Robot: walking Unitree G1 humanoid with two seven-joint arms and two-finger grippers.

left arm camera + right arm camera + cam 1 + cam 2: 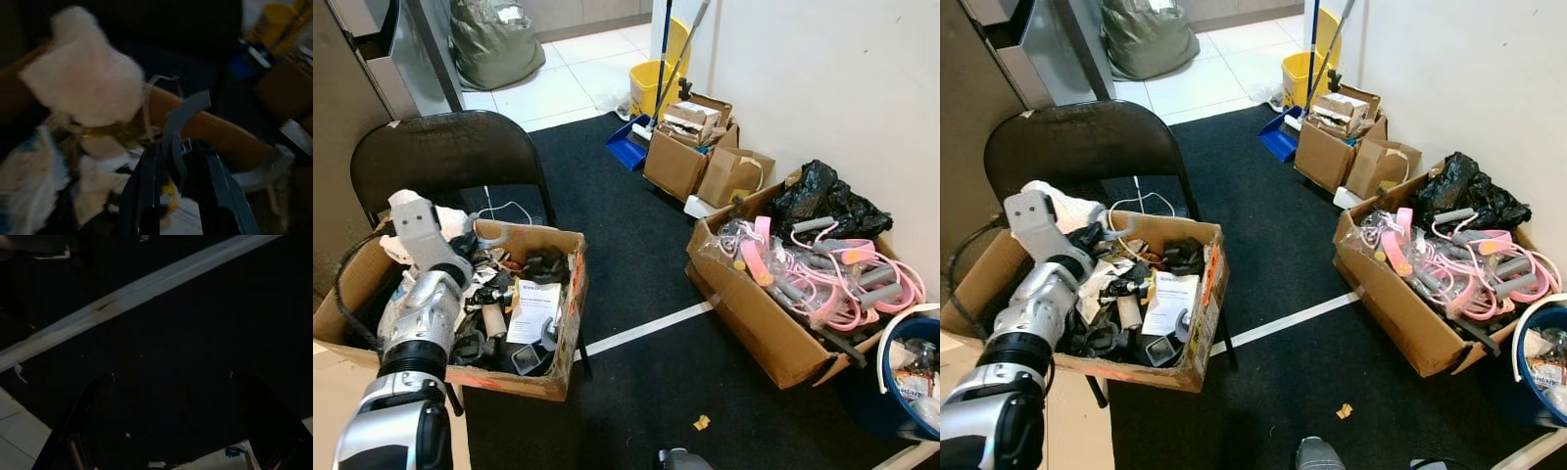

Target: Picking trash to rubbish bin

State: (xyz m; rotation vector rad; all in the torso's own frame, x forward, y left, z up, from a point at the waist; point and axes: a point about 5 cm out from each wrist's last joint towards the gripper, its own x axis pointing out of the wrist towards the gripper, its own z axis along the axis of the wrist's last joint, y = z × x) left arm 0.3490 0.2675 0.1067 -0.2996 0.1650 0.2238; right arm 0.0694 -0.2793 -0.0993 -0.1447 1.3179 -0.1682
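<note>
Left hand [176, 161] is above the cardboard box [570, 294] at lower left of the frame, box resting on a black folding chair [440, 147]. In the left wrist view its two black fingers [142, 191] are clenched on a grey curved plastic piece [178, 122], just beside a crumpled white tissue wad [88, 83] at the box's back edge. Box is full of mixed junk, incl. a white leaflet [533, 308]. Right hand [166, 431] hangs low over black carpet w/ a white line [146, 289], fingers spread apart, holding nothing. Blue rubbish bin [901, 392] sits at lower right of the frame, near a second box w/ pink tubing [842, 284]. Small yellow scrap [702, 422] lies on the carpet at bottom centre.
</note>
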